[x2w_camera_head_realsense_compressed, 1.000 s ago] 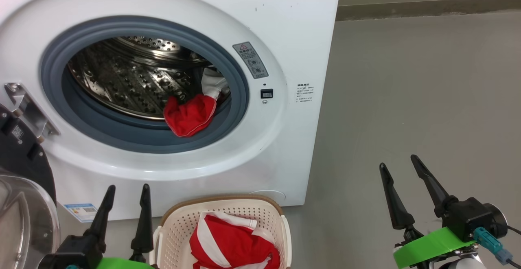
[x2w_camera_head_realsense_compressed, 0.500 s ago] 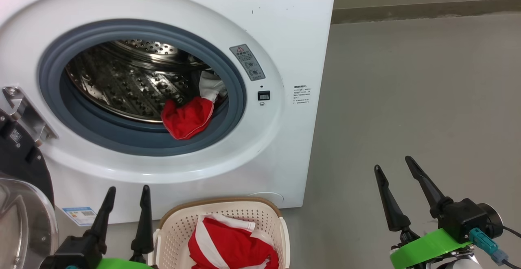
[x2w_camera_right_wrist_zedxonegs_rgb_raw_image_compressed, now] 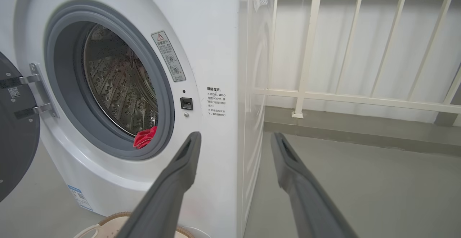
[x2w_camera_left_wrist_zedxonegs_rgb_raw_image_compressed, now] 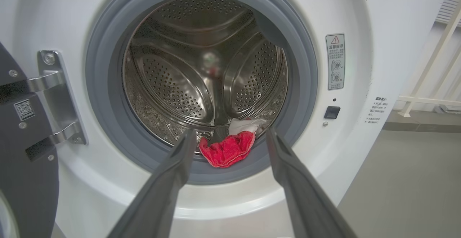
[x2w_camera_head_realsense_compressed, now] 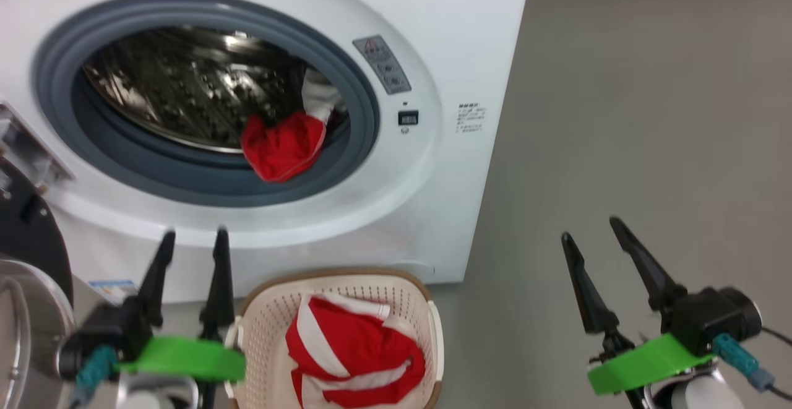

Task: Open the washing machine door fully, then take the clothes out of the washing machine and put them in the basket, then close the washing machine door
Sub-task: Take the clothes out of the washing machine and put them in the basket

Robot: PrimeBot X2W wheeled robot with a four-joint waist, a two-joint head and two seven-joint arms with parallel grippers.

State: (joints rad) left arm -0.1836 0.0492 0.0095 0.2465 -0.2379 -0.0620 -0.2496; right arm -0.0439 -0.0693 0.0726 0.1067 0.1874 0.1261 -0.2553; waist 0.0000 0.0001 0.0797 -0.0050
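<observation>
Red-and-white clothes [x2w_camera_head_realsense_compressed: 352, 350] sit in two places. One bundle lies in the basket [x2w_camera_head_realsense_compressed: 334, 273] on the floor [x2w_camera_head_realsense_compressed: 619, 118] before the washing machine [x2w_camera_head_realsense_compressed: 445, 223]. A second piece [x2w_camera_head_realsense_compressed: 281, 149] hangs over the grey rubber ring [x2w_camera_head_realsense_compressed: 204, 177] at the drum mouth's lower right. Over the last second none of these has moved; the head view has dipped, sliding the whole picture upward. Unloading looks part done, with one piece left. The washing machine door [x2w_camera_head_realsense_compressed: 28, 254] stands swung open at far left. The left gripper [x2w_camera_head_realsense_compressed: 194, 234], blurred, hovers beside the basket, fingers spread and empty, pointing at the opening, with more of its green-banded wrist showing than before. The right gripper [x2w_camera_head_realsense_compressed: 589, 229] hangs over bare floor, likewise spread and empty.
</observation>
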